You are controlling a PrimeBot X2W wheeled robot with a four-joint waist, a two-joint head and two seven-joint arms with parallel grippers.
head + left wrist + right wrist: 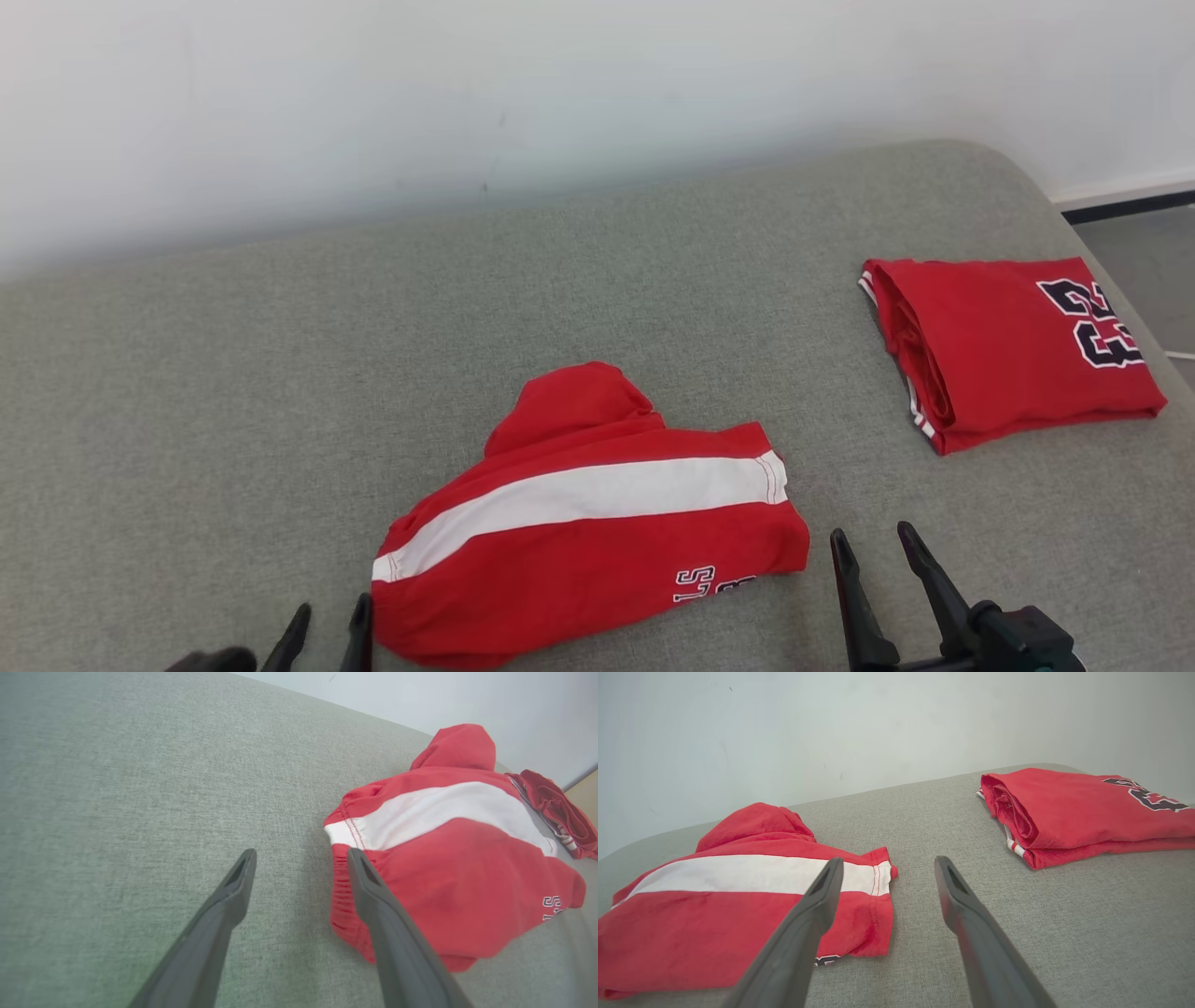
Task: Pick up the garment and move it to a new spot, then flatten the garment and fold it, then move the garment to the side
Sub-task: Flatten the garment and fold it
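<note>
In your head view, the garment [579, 541] lies on the grey cushion [233, 392], a bit below the middle, toward 6 o'clock. It is red with a wide white stripe [579, 493] across it. A red lump [569, 401] of it sticks up at its 12 o'clock side, so it is bunched and not flat. Your left gripper [329, 627] sits at 7 o'clock in that view, right by the garment's 8 o'clock edge. Its two fingers stand apart with nothing between them, so it has let go and holds nothing. In the left wrist view one of its fingers [373, 891] crosses in front of the garment's stretchy waistband [340, 905], and you cannot tell if it touches the cloth. Your right gripper [873, 537] sits at 5 o'clock in the head view, just off the garment's 4 o'clock corner and apart from it. Its fingers are spread wide too, and it is empty. In the right wrist view the garment is at 9 o'clock. A folded red cloth [999, 345] with a dark number [1092, 322] on it lies at 3 o'clock in the head view, well apart from the garment. A white wall [467, 93] stands behind the cushion at 12 o'clock.
</note>
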